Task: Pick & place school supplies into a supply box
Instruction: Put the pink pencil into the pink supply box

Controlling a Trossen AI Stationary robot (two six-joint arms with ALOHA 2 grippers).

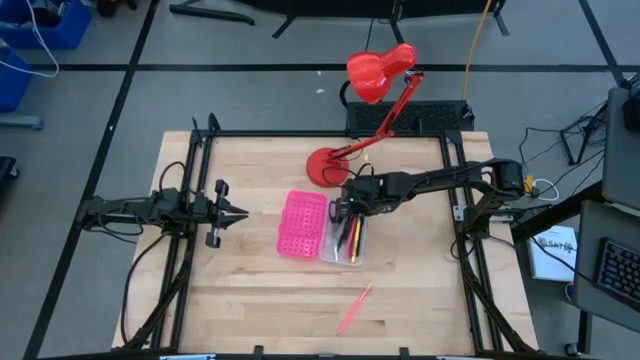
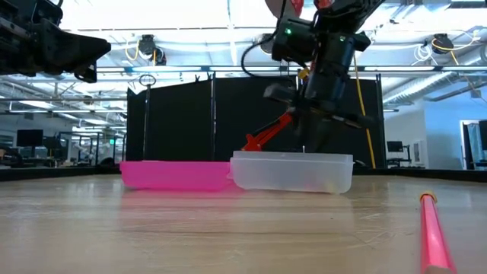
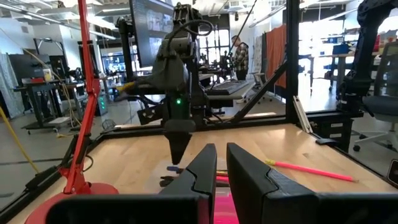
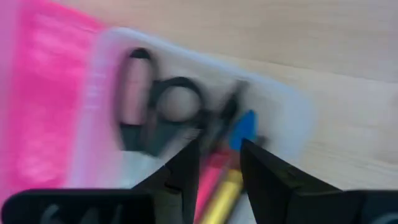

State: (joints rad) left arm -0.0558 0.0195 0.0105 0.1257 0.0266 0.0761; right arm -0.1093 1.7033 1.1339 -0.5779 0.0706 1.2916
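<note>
The supply box lies open mid-table, its pink half [image 1: 303,224] beside its clear half [image 1: 345,238]. In the clear half lie black-handled scissors [image 4: 177,102], and blue [image 4: 245,127], yellow [image 4: 224,193] and red pens. One pink pen [image 1: 355,306] rests flat on the table nearer the front edge. My right gripper [image 1: 338,211] hangs over the clear half's far end, pointing down, its fingers a little apart with nothing between them [image 4: 219,146]. My left gripper [image 1: 243,212] waits left of the box, fingers a narrow gap apart [image 3: 221,149].
A red desk lamp stands with its round base [image 1: 325,165] just beyond the box, its arm rising toward the head [image 1: 378,72] past the far edge. Bare wood lies right of the box and along the near edge around the pink pen [image 2: 432,232].
</note>
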